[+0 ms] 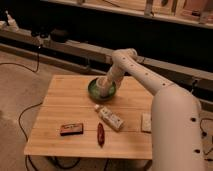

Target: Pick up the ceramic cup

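Observation:
The round green dish [92, 91] stands at the back middle of the wooden table [65, 102]. An off-white shape inside it, seemingly the ceramic cup [103, 90], is partly covered by my arm. My gripper [105, 85] reaches down from the right into the dish, right at the cup. I cannot tell whether it touches the cup.
A white tube with a cap [110, 117] lies in front of the dish. A red object [100, 134] and a dark flat box [71, 129] lie near the front edge. A beige block [145, 122] lies at the right edge. Cables run along the floor on the left.

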Available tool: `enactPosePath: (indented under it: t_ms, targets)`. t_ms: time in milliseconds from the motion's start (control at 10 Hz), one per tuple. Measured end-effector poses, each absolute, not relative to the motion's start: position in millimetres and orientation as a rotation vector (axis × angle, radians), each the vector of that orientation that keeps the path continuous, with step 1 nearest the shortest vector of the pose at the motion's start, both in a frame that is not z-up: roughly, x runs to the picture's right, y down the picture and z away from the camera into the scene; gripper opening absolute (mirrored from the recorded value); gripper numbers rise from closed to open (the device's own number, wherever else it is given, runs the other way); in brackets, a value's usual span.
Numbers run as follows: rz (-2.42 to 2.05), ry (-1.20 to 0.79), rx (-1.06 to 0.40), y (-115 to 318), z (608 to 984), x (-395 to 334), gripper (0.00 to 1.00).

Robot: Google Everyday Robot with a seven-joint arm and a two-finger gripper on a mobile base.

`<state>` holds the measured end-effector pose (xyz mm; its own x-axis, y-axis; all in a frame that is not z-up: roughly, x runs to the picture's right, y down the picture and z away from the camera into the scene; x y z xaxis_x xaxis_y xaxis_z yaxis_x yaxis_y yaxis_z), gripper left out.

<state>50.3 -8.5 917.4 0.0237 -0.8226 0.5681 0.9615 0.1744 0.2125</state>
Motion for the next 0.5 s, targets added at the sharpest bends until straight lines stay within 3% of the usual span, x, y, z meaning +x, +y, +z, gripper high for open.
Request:
enactPosePath:
  t_ms: [400, 500]
  targets:
    - [-1.423, -0.693, -0.285, -14.5, 920.3, 52.8, 0.01]
    - [-1.423, -0.698, -0.285, -18.9, 917.0, 55.0, 0.00]
